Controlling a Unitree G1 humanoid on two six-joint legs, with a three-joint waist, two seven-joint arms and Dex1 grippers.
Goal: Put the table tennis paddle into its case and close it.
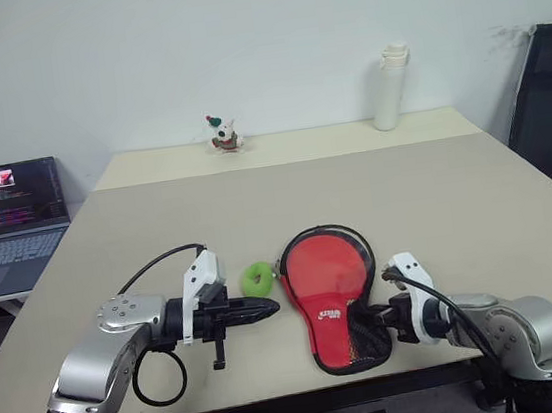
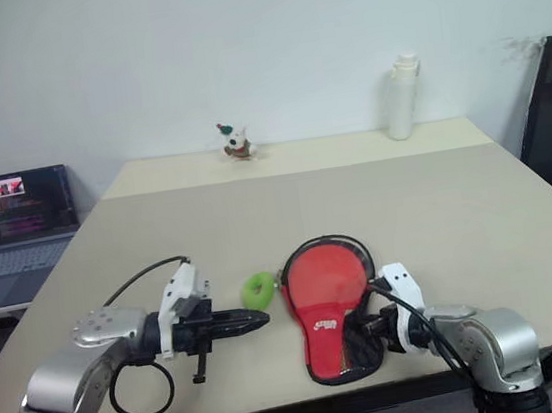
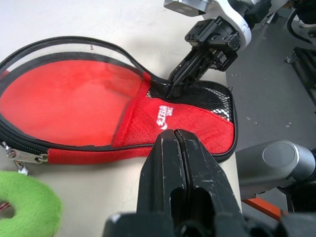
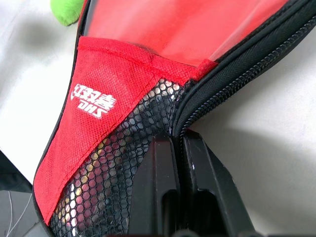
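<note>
So the case (image 1: 333,295) is lying flat near the table (image 1: 456,194) front edge, red paddle (image 1: 326,266) seen inside. Right claw (image 1: 367,320) is pinched shut at its mesh end; left claw (image 1: 268,308) is closed, empty, beside a green ring (image 1: 258,277).

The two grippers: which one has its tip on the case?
The right gripper: its shut jaws press the case at the mesh end. The left gripper, also shut, stays apart, beside the green ring.
</note>
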